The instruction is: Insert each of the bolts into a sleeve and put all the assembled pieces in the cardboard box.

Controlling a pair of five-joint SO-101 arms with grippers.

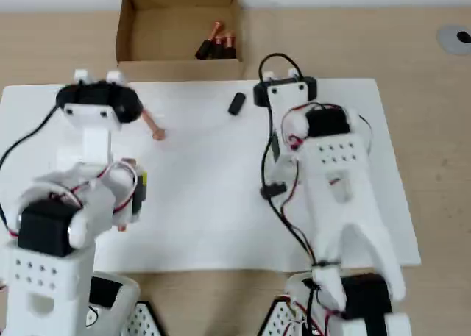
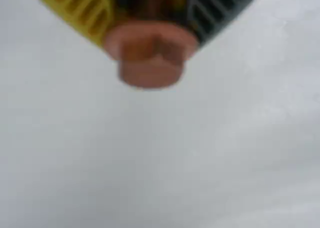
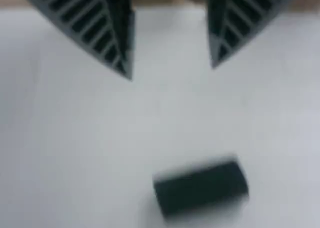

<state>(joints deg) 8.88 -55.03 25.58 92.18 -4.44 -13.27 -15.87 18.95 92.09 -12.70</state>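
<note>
My left gripper [image 2: 150, 13] is shut on a copper bolt [image 2: 150, 58], whose hexagonal head sticks out past the yellow and black fingers just above the white mat. In the high view the bolt [image 1: 153, 126] juts from the left gripper [image 1: 136, 114] at the mat's left. A black sleeve [image 1: 236, 103] lies on the mat beside my right gripper [image 1: 274, 93]. The right wrist view shows the right gripper [image 3: 170, 48] open, with the sleeve [image 3: 200, 188] lying a little beyond its fingertips. The cardboard box [image 1: 132, 34] stands behind the mat.
Several assembled pieces [image 1: 217, 45] lie inside the box at its right side. The white mat [image 1: 221, 204] covers the wooden table between both arms. A grey round fitting [image 1: 456, 38] sits in the table's far right corner.
</note>
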